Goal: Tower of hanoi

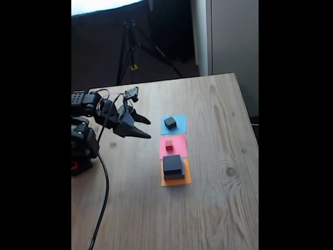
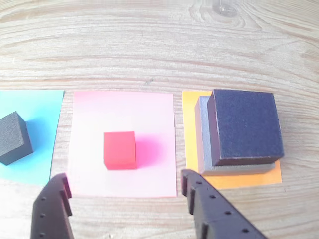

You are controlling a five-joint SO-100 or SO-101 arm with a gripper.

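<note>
A tiny red cube (image 2: 119,150) (image 1: 169,146) sits in the middle of the pink paper square (image 2: 149,119). To its right in the wrist view, a black slab (image 2: 244,125) (image 1: 173,165) lies on a wider grey slab (image 2: 203,144) on the orange paper square (image 2: 190,124). A small black cube (image 2: 12,138) (image 1: 170,123) rests on the blue paper square (image 2: 42,112). My gripper (image 2: 124,186) (image 1: 146,128) hangs open above the table, short of the red cube, with nothing between its fingers.
The wooden table (image 1: 218,208) has bare room to the right and front of the paper squares. The arm's base (image 1: 83,151) and its cable (image 1: 104,198) are at the table's left edge. A tripod (image 1: 132,47) stands on the floor behind.
</note>
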